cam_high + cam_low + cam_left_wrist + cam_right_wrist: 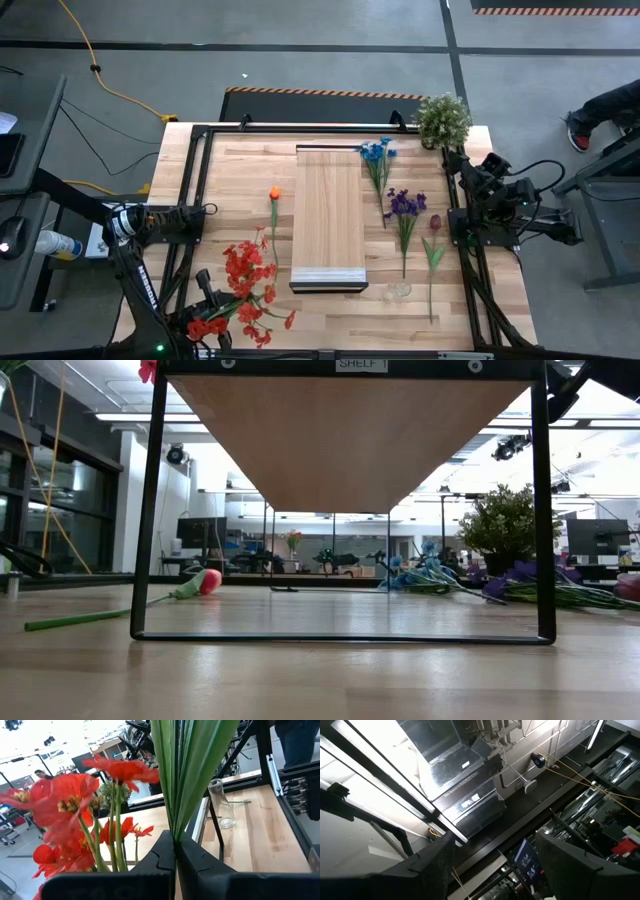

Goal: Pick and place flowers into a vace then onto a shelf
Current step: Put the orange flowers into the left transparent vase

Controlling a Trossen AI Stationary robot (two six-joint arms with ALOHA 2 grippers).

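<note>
My left gripper (212,318) is near the table's front left, shut on a bunch of red flowers (245,288) with long green leaves (187,765). One red head (148,370) shows high in the low view. A clear glass vase (398,290) stands by the shelf's near right corner. The shelf (328,218) is a raised light wooden plank mid-table. An orange flower (274,195) lies flat to its left. Blue flowers (377,155), purple flowers (405,205) and a dark-red flower (435,222) lie to its right. My right gripper (495,865) is open at the right edge, pointing up. My left gripper pinches the bunch's green leaves and stems (175,836) between its two shut fingers (160,860). The leaves fan out past the fingertips, with the red heads (75,800) spreading to one side. The low view shows no part of the bunch on the table.
A bushy potted plant (443,118) stands at the far right corner. The shelf's black frame legs (150,510) rise from the tabletop. Black rails (195,200) run along the table's left and right sides. Bare wood lies in front of the shelf.
</note>
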